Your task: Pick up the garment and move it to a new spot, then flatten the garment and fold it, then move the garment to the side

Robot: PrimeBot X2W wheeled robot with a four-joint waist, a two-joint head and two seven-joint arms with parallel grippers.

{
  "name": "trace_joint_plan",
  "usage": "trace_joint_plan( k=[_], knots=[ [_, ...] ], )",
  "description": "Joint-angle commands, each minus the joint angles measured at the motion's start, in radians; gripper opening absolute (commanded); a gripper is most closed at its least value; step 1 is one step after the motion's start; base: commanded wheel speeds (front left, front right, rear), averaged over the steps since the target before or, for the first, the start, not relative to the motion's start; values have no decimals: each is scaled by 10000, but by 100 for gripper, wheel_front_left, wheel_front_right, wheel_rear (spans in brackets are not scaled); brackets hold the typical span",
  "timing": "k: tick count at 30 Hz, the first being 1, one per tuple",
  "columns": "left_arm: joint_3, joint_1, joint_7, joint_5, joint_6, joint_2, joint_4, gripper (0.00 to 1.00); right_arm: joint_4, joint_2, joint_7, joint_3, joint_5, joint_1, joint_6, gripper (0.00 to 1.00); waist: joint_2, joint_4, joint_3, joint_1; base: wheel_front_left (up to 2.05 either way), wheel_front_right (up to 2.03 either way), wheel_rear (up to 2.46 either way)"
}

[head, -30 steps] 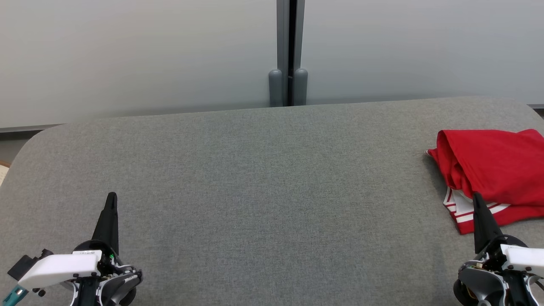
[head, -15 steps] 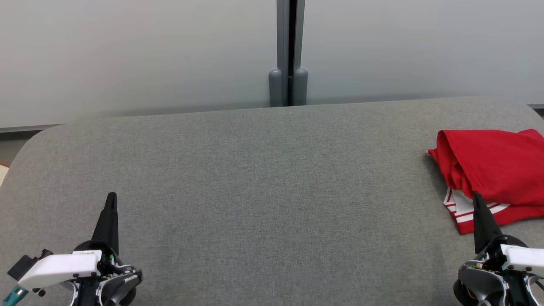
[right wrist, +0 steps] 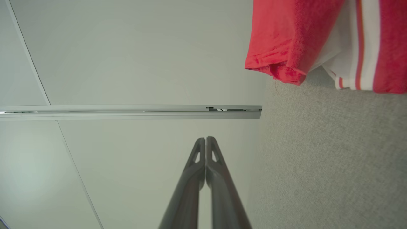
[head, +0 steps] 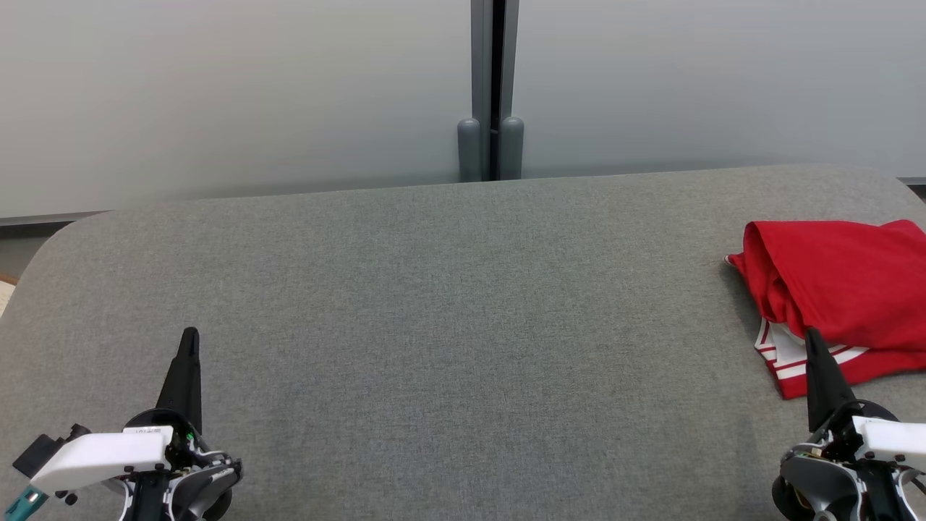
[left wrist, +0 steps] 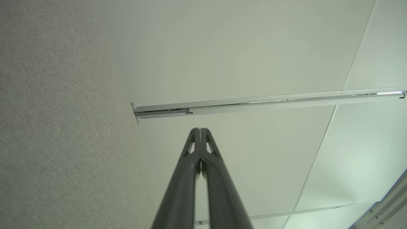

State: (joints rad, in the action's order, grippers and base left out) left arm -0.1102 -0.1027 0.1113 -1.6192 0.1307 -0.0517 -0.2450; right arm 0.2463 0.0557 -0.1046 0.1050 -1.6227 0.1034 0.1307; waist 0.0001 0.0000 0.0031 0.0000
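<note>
Head view: one red garment (head: 843, 289), folded at the grey table's (head: 463, 304) right end, cropped by the frame. Left wrist view: left gripper (left wrist: 200, 129) pinched closed, empty. Right wrist view: right gripper (right wrist: 205, 138) likewise; garment's corner, rest cut off.

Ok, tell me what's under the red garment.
The red garment rests on the grey padded surface. A white, red-striped layer pokes out beneath its near edge. Anything else beneath the folds is covered.

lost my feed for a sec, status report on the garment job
Left gripper shut, empty. Right gripper shut, empty, near the red garment. Garment folded at the grey table right end. No obstacle seen by it.
</note>
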Motion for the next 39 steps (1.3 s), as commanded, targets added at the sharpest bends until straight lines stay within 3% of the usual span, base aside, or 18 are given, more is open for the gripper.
trace_joint_plan(
  k=[1, 39],
  knots=[
    [-39, -119, 19, 55, 38, -18, -15, 0, 15, 24, -25, 7, 48, 104, 0, 0, -1, 0, 0, 0, 0, 0, 0],
    [-64, -110, 32, 68, 39, -3, -15, 0, 18, -8, -68, 46, 78, 110, 0, 0, -1, 0, 0, 0, 0, 0, 0]
  ],
)
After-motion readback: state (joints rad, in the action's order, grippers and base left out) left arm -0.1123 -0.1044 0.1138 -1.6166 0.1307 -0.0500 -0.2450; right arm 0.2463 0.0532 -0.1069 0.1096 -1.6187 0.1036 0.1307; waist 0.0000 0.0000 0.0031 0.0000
